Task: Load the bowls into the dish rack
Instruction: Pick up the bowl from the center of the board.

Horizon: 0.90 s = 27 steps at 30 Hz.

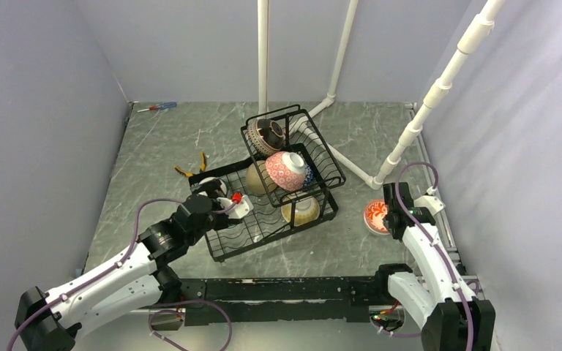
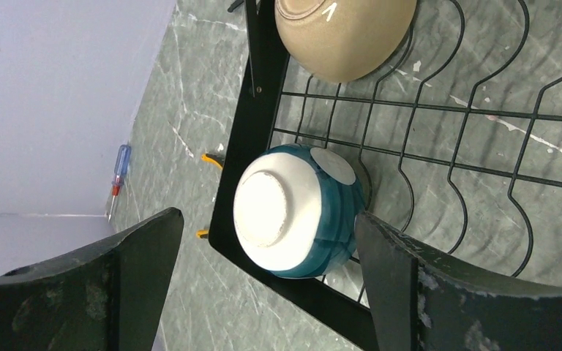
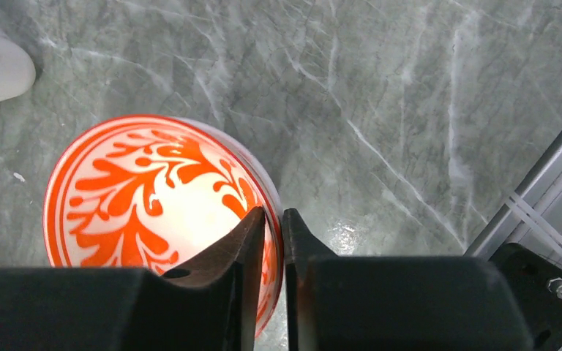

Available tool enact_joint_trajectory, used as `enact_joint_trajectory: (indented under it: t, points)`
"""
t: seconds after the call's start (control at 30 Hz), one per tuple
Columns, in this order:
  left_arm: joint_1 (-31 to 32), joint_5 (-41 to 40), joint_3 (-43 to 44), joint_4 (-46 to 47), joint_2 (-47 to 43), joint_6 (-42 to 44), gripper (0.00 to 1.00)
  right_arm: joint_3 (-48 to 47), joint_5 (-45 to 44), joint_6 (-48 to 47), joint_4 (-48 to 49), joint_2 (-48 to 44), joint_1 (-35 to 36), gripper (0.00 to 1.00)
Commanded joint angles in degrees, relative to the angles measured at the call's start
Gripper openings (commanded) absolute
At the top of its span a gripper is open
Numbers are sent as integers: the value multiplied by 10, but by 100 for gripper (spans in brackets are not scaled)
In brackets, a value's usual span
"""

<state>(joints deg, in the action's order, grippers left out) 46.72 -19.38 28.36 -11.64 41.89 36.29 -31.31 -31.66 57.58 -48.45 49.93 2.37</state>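
Lifting the orange bowl (image 3: 139, 190) is my job right now. It sits right way up on the table (image 1: 161, 146), just to the right of the dish rack (image 1: 256, 228) and near the foot of a white pipe (image 1: 377, 178). My right claw (image 3: 273, 219) is squeezed on the bowl's rim, with one finger inside and one outside.

That is a thin hold on one edge only, so I think the bowl will want to tip when it leaves the table. I should go up slowly and straight and watch the rim. If it slips, I should set the bowl down and bite deeper.

Then I need to move left, high enough to pass over the rack's side wires. The pipe is close, so I must steer away from it.

A pink bowl (image 1: 287, 170) and a brown bowl (image 1: 265, 135) seem to sit in the small top basket. A tan bowl (image 1: 256, 179) and a yellow bowl (image 1: 301, 210) are down below. The bare wires in the middle of the bottom part look like the best spot. I should lower the bowl until it rests there, and only then let go.

My left claw (image 2: 267, 219) is wide apart over the rack's far left corner. The teal bowl (image 2: 296, 212) lies there with its bottom toward the camera, and I see no finger touching it. My two arms must not bump.
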Motion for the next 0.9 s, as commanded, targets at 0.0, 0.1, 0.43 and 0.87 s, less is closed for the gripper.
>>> enact_joint_trajectory:
  t: [0.0,0.1,0.43,0.87]
  points:
    - [1,-1,30,21,1,-7,92,-4,2,-16,28,-8,-2,12]
    - [1,-4,30,23,-2,-5,92,-15,0,-35,28,-24,-2,6]
    - [1,-16,48,23,-4,4,92,-72,46,-91,7,-52,-2,0]
    - [1,-34,89,43,-23,-22,93,-128,185,-243,79,-150,-2,0]
